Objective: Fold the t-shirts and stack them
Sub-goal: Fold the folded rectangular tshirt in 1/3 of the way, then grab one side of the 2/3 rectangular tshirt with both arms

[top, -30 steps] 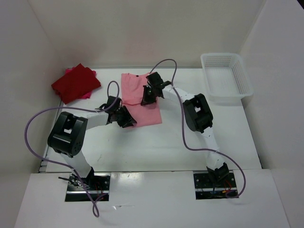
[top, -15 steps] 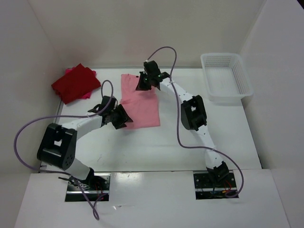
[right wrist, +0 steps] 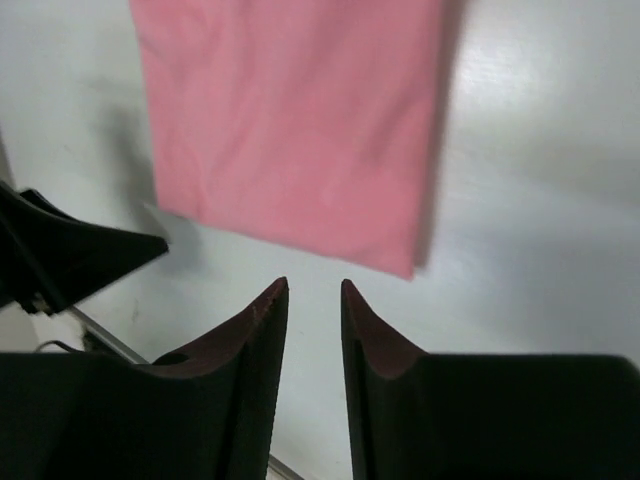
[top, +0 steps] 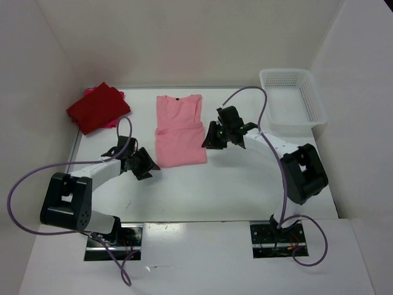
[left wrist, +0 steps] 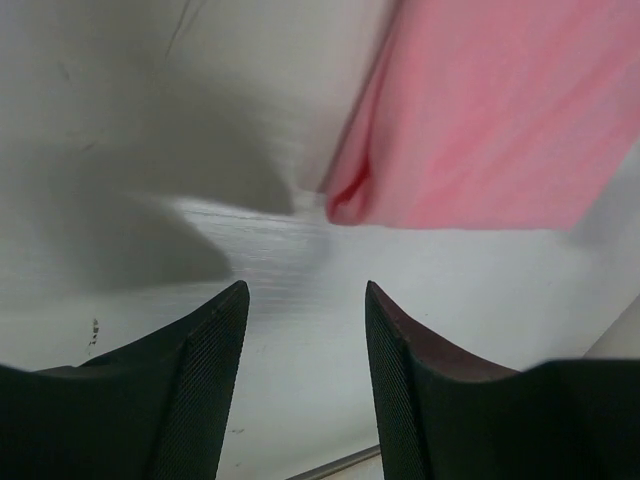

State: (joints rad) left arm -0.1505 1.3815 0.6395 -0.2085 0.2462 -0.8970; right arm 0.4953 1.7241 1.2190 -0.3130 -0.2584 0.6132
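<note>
The light pink t-shirt [top: 179, 130] lies flat on the table, folded into a tall narrow panel with its collar at the far end. My left gripper [top: 146, 167] sits just off the shirt's near left corner, open, with only bare table between its fingers [left wrist: 215, 380]; that corner [left wrist: 350, 205] shows ahead of it. My right gripper [top: 209, 138] is beside the shirt's right edge, open by a narrow gap and holding nothing, with the shirt's near edge [right wrist: 300, 130] ahead. A folded dark red t-shirt [top: 97, 107] rests at the far left on a crimson-pink one [top: 111, 124].
A white mesh basket [top: 293, 98] stands at the far right corner. White walls close in the table on the left, back and right. The left gripper's black finger [right wrist: 70, 255] shows at the left of the right wrist view.
The right gripper has let go of the pink shirt's far end and pulled back to its right side. The left gripper has drawn back off the near left corner. The shirt now lies flat.
</note>
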